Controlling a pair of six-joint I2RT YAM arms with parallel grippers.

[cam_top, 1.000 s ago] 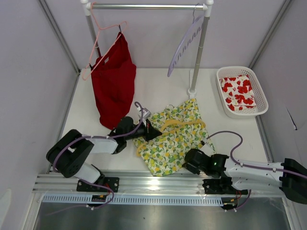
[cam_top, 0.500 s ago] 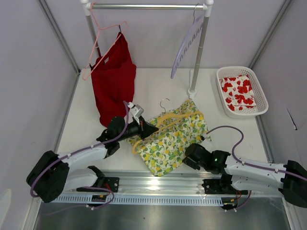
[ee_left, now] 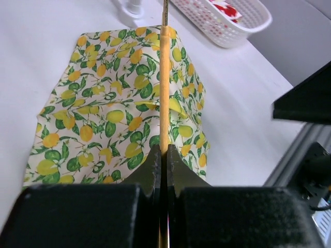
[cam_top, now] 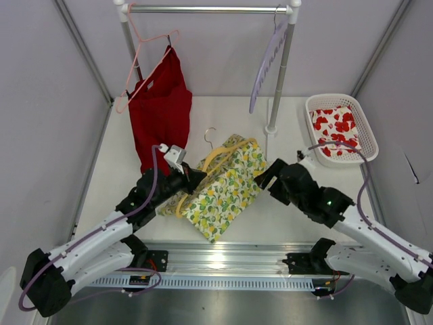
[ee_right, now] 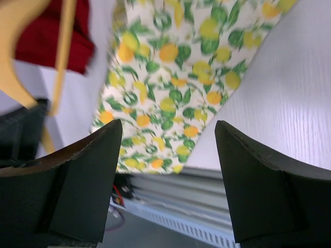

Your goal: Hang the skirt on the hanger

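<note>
R gripper (ee_right: 165, 160) lifted off skirt (cam_top: 226, 196), jaws apart, L gripper (ee_left: 161, 157) clenched on hanger (ee_left: 164, 93)

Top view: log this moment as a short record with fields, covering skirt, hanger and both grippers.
skirt: draped over hanger bar, hanging down both sides
hanger: bar pinched by left gripper
left gripper: shut on hanger
right gripper: open, nothing between its fingers, near skirt's edge
rail: red garment, lavender hanger
</note>
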